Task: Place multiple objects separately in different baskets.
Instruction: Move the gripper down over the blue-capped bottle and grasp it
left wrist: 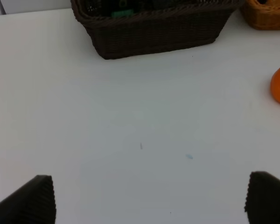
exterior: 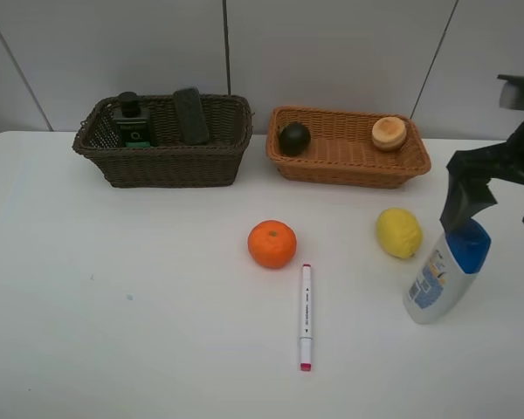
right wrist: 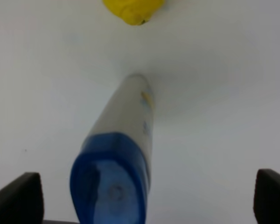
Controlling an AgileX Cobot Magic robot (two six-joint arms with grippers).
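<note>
Hovering with its jaws wide apart, the right end effector [right wrist: 144, 199] is hanging straight above the blue cap [exterior: 470, 244] of the white bottle [exterior: 432, 284]. That bottle is standing upright on the bench [exterior: 113, 305], right of the lemon [exterior: 398, 233]. The left end effector [left wrist: 149, 200], also spread apart, is hanging far off left, so the right one is nearer.
</note>
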